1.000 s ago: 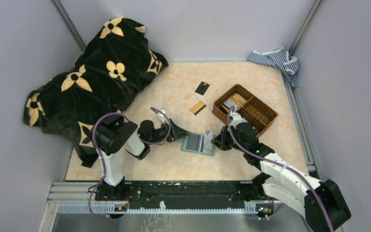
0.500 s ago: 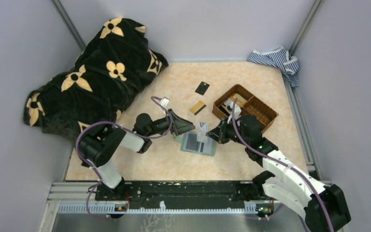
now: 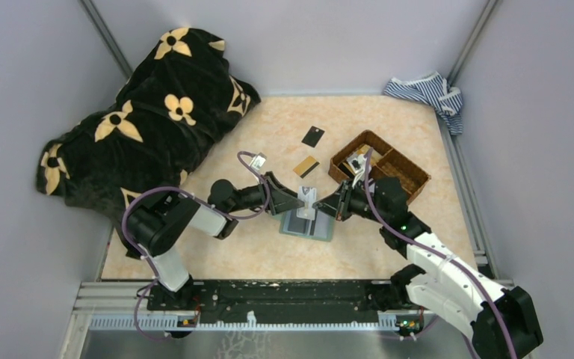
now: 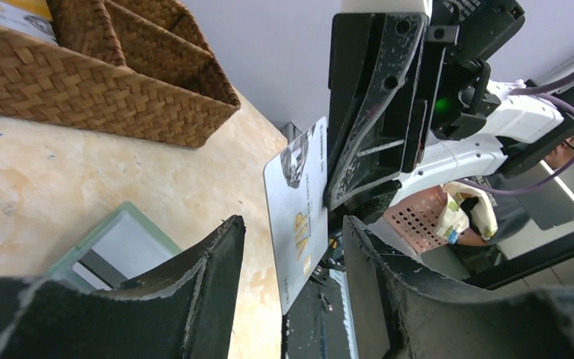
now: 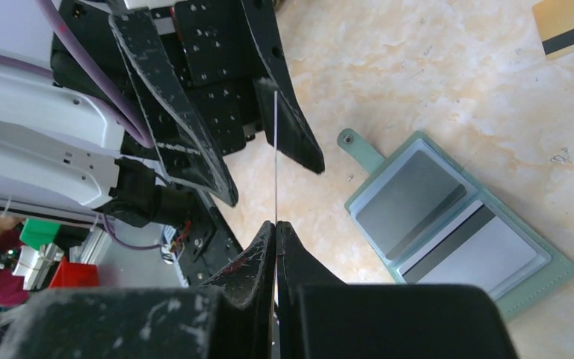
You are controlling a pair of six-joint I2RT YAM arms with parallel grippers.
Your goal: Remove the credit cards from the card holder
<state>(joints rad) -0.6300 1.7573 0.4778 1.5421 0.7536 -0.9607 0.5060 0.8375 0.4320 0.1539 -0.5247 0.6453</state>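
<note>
The card holder (image 3: 308,224), a sage-green wallet, lies open and flat on the table with its dark grey pockets up; it also shows in the right wrist view (image 5: 456,224) and the left wrist view (image 4: 112,247). My right gripper (image 3: 323,206) is shut on a pale grey-white credit card (image 4: 299,217) and holds it upright above the wallet's left part. The right wrist view shows the card edge-on (image 5: 276,149). My left gripper (image 4: 293,222) is open, with one jaw on each side of the card and a gap on both sides.
A brown woven divided basket (image 3: 380,168) stands behind the right gripper. A loose black card (image 3: 313,136) and a gold card with a dark stripe (image 3: 306,166) lie behind the wallet. A black flowered blanket (image 3: 149,112) fills the back left; a striped cloth (image 3: 430,93) lies back right.
My right gripper has lifted the pale card off the wallet and carried it left. My left gripper has risen and turned and now straddles the card.
</note>
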